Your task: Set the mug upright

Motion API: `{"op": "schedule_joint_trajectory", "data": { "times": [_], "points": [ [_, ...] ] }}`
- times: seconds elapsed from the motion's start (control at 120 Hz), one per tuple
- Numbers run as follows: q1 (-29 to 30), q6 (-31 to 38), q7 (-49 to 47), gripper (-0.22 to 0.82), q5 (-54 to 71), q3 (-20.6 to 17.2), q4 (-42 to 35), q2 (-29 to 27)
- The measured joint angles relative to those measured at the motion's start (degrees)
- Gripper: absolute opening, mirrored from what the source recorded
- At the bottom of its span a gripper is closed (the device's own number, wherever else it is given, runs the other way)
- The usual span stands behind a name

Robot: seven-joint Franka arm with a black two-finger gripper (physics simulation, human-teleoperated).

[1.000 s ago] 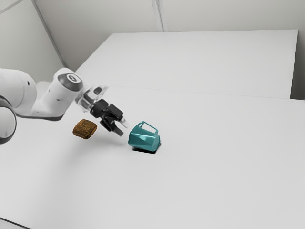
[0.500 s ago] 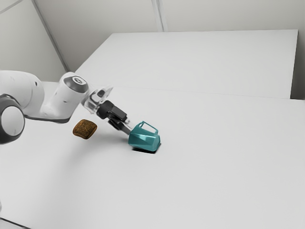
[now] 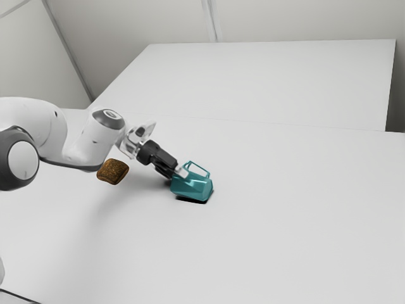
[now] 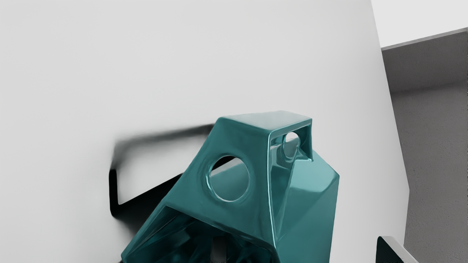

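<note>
Mug (image 3: 193,187), teal and faceted, lies on its side on the white table (image 3: 285,202), handle (image 3: 200,167) upward and mouth toward the black gripper (image 3: 178,175). The fingers stand spread: one tip (image 4: 219,250) shows at the mouth, the other (image 4: 396,252) outside the wall. Whether either touches, I cannot tell. A brown, pillow-shaped object (image 3: 112,171) sits toward the exterior view's left.

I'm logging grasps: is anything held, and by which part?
Nothing is held: the gripper is open, one finger inside the mug, the other clear outside.
</note>
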Motion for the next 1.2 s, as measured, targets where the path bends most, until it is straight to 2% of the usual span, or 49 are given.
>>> {"op": "schedule_joint_trajectory", "data": {
  "times": [0.183,0.367,0.6,0.767,0.9,1.083,1.2],
  "points": [
    [-0.13,0.00,1.19,0.06,-0.36,-0.01,0.01,0.12],
    [-0.16,0.45,2.02,-0.07,-0.21,-0.03,0.04,0.07],
    [0.44,0.80,2.71,-0.15,0.26,-1.44,-0.18,-1.79],
    [-0.33,3.28,2.73,-0.17,3.23,-2.71,-2.92,-7.81],
    [-3.88,7.30,0.23,-0.18,14.84,-3.07,-3.18,-13.16],
    [-4.77,12.24,-7.97,-0.18,34.96,-6.75,-5.46,-18.55],
    [-4.90,16.14,-14.19,-0.18,42.48,-8.64,-8.98,-20.89]
  ]
}}
